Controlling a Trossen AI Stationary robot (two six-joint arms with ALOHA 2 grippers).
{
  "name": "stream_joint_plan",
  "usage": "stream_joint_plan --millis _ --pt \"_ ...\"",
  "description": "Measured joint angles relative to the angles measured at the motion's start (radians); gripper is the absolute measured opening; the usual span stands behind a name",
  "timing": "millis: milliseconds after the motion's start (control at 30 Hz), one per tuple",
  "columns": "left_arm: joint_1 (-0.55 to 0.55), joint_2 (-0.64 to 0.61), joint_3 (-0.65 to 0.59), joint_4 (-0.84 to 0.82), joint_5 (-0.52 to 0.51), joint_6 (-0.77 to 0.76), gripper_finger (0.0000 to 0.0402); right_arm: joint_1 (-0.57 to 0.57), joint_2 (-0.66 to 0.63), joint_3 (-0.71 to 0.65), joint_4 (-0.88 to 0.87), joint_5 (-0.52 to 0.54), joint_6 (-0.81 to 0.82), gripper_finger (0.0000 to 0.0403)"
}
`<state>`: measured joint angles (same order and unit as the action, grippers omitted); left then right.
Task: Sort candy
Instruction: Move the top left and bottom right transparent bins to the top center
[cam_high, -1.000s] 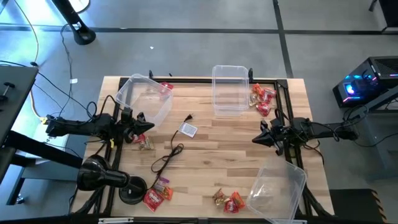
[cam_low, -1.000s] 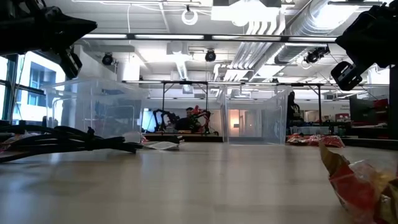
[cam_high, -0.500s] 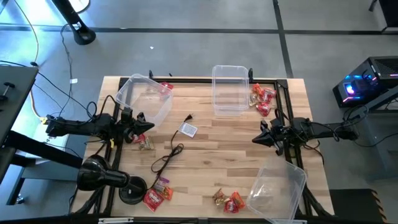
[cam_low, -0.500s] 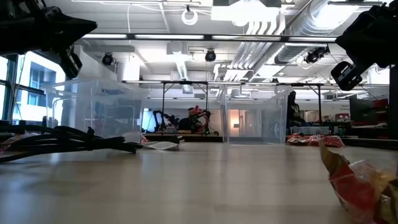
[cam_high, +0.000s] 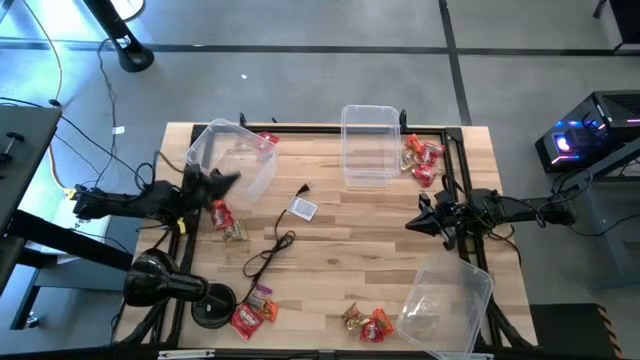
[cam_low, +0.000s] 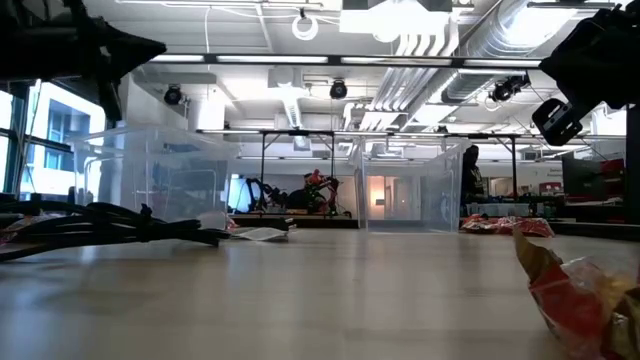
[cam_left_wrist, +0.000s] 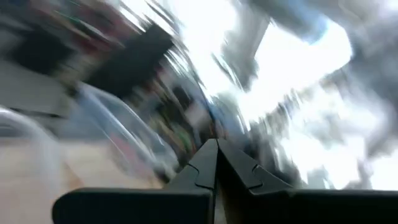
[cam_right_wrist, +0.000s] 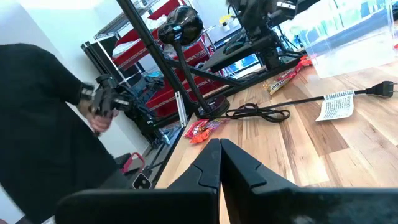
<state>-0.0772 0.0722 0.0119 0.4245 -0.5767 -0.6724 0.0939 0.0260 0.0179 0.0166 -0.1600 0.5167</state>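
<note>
Near edge, candy: we see red and gold pieces at the table's near edge, and a second red heap left of them, beside the black lamp base.
Near right corner: a clear tub lies tilted at the table corner, just right of the near pieces.
Low view, foreground: a crinkled red and gold wrapper fills the lower right.
Left gripper: the left gripper moves at the table's left side, in the air above the rim of the tipped tub; in the left wrist view we see its fingers pressed together with no gap.
Left side, candy: a red piece and a gold piece lie on the wood just beside the left arm.
Right gripper: the right gripper hangs at the table's right side, pointing inward; its fingers meet, holding nothing.
Centre: a small grey tag with a black cable lies between the arms.
Far edge: an upright clear bin stands at the far side.
Far right, candy: a red cluster lies just right of that bin.
Far left, candy: a red piece rests at the tipped tub's far rim.
</note>
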Motion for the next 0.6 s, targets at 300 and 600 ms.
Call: stream_joint_plan --millis 300,600 --pt "0.028 0.227 0.183 0.048 -0.028 -0.073 0.0 0.0 0.0 0.0 0.0 0.0 0.0 0.0" --pt "0.077 0.624 0.551 0.041 0.01 0.408 0.0 -0.012 0.0 0.0 0.026 0.184 -0.305 0.0"
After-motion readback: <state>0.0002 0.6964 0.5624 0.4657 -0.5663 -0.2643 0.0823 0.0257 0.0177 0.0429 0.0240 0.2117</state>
